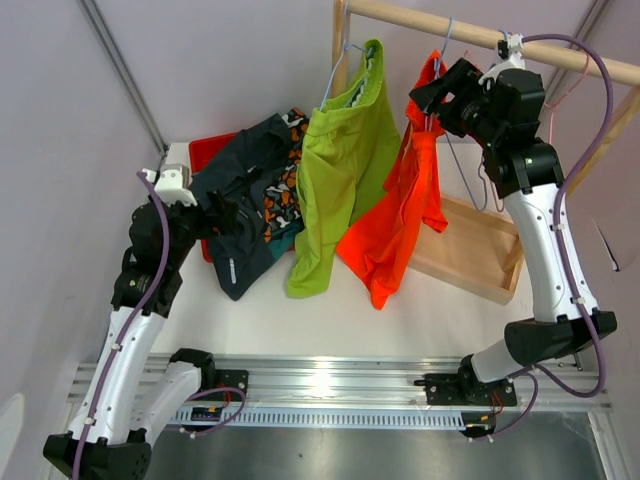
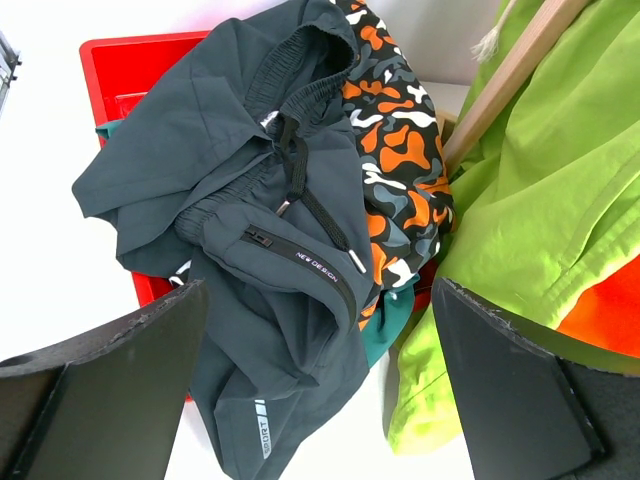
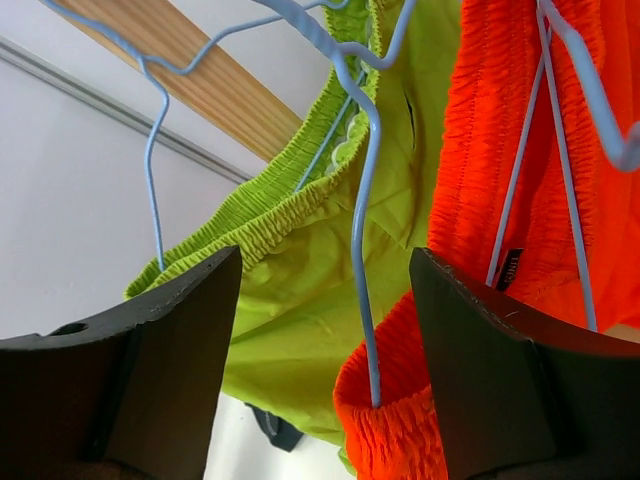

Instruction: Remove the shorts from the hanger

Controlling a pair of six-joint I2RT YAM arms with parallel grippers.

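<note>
The right gripper [image 3: 325, 275], jaws wide open and empty, is at the elastic waistband of the bright orange shorts [image 3: 490, 130], which hang on a blue wire hanger [image 3: 365, 200] from the wooden rod [image 1: 450, 25]. I think it should pinch only cloth, not wire. The left gripper [image 2: 320, 330] is open too, and empty.

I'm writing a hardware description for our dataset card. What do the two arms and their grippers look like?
The left arm and right arm have white links, black joints and black bases. A purple cable runs along each. The left gripper and right gripper each carry two broad, flat, matte black fingers.
</note>
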